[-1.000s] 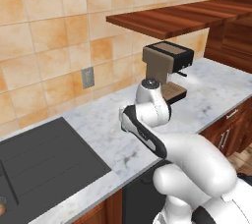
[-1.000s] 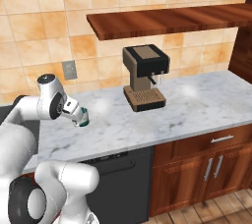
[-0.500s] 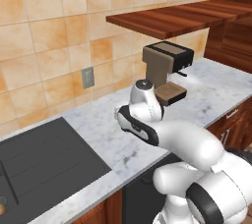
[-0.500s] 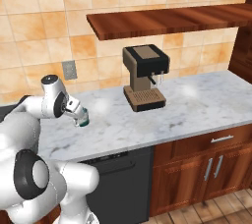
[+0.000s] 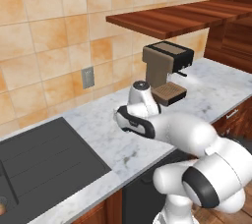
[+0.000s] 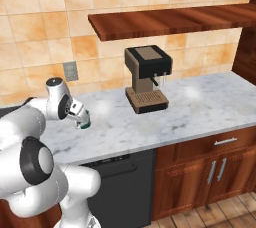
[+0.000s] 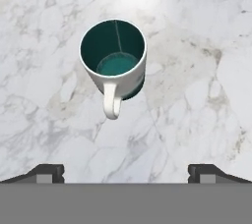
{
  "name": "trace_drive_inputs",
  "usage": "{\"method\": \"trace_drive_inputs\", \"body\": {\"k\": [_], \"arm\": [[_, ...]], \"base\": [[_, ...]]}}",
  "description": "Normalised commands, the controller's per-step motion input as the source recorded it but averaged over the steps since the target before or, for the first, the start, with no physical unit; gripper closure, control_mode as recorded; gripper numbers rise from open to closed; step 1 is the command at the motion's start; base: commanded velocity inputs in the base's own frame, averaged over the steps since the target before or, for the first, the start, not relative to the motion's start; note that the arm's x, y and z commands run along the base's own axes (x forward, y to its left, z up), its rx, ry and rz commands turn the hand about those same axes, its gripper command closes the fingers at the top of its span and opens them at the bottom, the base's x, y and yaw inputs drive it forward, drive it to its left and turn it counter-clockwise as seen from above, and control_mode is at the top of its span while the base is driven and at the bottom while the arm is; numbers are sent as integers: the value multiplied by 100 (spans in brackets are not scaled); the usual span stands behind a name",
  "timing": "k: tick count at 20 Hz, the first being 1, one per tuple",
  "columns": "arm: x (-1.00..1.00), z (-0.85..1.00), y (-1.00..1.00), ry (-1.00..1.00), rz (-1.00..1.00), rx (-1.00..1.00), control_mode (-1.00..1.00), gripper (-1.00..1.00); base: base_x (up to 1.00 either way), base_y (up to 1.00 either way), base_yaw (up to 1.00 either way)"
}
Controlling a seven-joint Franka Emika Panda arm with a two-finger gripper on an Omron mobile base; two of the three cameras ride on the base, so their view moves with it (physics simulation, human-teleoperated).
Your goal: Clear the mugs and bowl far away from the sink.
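A silvery-white cylindrical mug (image 7: pixel 114 61) with a dark green inside stands upright on the marble counter (image 7: pixel 197 46), its handle toward the camera. My gripper (image 7: pixel 127 173) hovers open above it. The fingertips (image 7: pixel 49 171) are spread wide and clear of the mug, with nothing between them. From the right base view the mug (image 6: pixel 86 122) sits just under my hand (image 6: pixel 76 111), left of the coffee machine. The black sink (image 5: pixel 44 159) lies at the counter's left end, well apart from the mug. The bowl is out of view.
A brown and black coffee machine (image 5: pixel 165 70) stands against the tiled wall under a wooden shelf (image 5: pixel 172 16). A wall outlet (image 5: pixel 88 76) is behind the arm. Wooden cabinets (image 6: pixel 210 167) and a dark dishwasher front (image 6: pixel 120 187) run below the counter edge.
The arm's elbow and lower links have swung around while the hand stays almost in place over the mug. The mug has not moved.
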Motion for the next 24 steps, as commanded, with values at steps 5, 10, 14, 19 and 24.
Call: {"method": "trace_drive_inputs", "body": {"k": [5, 10, 14, 19, 24], "arm": [[18, -27, 1, 1, 0, 0, -100, -100], [28, -23, 6, 0, 0, 0, -100, -100], [31, -24, 5, 1, 0, 0, -100, -100], [25, -20, 0, 0, 0, 0, -100, -100], [20, -20, 8, 0, 0, 0, -100, -100]], "base": [[0, 0, 0], [0, 0, 0], [0, 0, 0], [0, 0, 0], [0, 0, 0]]}}
